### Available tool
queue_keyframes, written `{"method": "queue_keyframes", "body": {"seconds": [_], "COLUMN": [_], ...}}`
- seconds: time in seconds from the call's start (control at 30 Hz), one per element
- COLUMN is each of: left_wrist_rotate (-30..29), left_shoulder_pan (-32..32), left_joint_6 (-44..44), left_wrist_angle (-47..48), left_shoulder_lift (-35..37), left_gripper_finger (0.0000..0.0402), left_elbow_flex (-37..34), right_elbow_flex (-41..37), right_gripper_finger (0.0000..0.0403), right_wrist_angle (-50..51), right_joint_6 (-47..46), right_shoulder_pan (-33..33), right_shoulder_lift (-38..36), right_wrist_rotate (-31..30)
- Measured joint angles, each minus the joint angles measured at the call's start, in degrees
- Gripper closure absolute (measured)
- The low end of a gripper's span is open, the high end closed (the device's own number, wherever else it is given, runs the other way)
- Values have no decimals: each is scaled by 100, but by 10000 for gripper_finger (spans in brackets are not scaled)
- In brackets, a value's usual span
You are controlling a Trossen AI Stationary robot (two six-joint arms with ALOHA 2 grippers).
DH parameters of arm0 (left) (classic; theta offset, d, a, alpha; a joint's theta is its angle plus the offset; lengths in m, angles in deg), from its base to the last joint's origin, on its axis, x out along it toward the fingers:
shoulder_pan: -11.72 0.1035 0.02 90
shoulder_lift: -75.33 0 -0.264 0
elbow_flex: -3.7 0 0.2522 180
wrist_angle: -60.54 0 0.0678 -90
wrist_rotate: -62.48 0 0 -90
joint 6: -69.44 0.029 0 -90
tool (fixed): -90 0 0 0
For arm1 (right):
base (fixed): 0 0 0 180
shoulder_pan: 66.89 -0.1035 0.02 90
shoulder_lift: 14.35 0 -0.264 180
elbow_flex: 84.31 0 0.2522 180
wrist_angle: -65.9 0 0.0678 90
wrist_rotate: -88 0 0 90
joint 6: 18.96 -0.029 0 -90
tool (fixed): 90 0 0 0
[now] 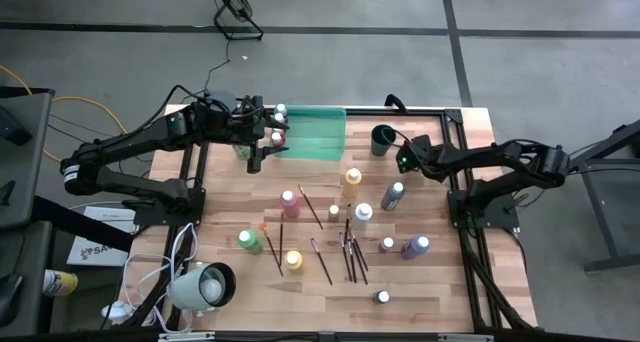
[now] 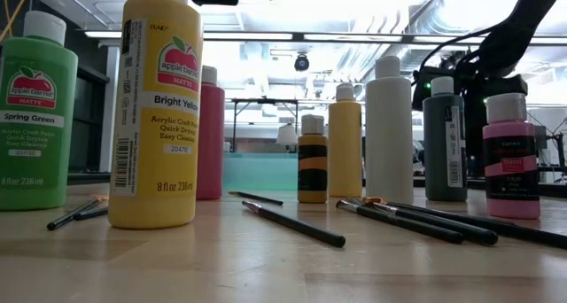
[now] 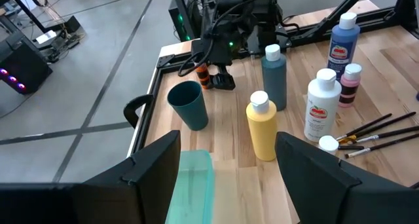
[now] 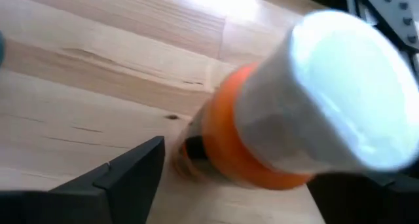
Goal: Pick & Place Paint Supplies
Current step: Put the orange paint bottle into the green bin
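Observation:
Paint bottles stand across the wooden table: yellow (image 1: 352, 177), white (image 1: 362, 214), grey (image 1: 393, 194), pink (image 1: 289, 200), green (image 1: 247, 240). Dark-handled brushes (image 1: 350, 257) lie flat among them. My left gripper (image 3: 227, 139) hovers open over the left end of the green tray (image 1: 315, 132), with nothing between its fingers. My right gripper (image 1: 403, 162) is low beside the dark cup (image 1: 383, 139). It is open, and a small orange bottle (image 4: 262, 152) with a white cap (image 4: 347, 93) sits between its fingers. My right gripper slants down from the table's right side, one finger (image 4: 131, 178) on either side of the orange bottle. Whether a finger touches the bottle I cannot tell.
The dark cup (image 3: 188, 105) stands just beyond the tray's right end, close to my right gripper. A few capped bottles (image 1: 279, 122) stand at the tray's left end under my left gripper. A white lamp-like thing (image 1: 205, 287) sits at the near left corner. Black frame rails (image 1: 465, 132) border the table.

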State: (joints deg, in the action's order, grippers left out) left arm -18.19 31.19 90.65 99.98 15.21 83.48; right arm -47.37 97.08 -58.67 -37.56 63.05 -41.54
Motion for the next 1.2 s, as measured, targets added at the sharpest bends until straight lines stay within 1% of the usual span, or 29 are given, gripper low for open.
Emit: {"method": "queue_keyframes", "body": {"seconds": [0.17,0.5,0.6,0.77,0.9,1.0,1.1,1.2], "left_wrist_rotate": [1,22,21,18,18,16,16,16], "left_shoulder_pan": [1,1,1,0,1,0,0,0], "left_joint_6": [-2,-4,-4,-4,-48,-109,-199,-201], "left_wrist_angle": [0,0,0,0,-2,-2,-13,-15], "left_shoulder_lift": [0,0,0,0,0,0,0,0], "left_gripper_finger": [156,156,156,156,156,156,156,156], "left_elbow_flex": [0,0,0,0,0,0,0,0], "right_elbow_flex": [0,17,20,26,253,403,719,1123], "right_gripper_finger": [140,288,320,323,321,328,329,329], "right_wrist_angle": [0,290,438,924,1678,1938,2172,2743], "right_joint_6": [56,49,47,80,127,145,176,195], "right_shoulder_pan": [38,29,29,28,29,29,29,29], "right_shoulder_lift": [0,-32,-159,-756,-1352,-1767,-2117,-2284], "right_wrist_rotate": [190,720,912,1608,1976,2385,2779,2975]}}
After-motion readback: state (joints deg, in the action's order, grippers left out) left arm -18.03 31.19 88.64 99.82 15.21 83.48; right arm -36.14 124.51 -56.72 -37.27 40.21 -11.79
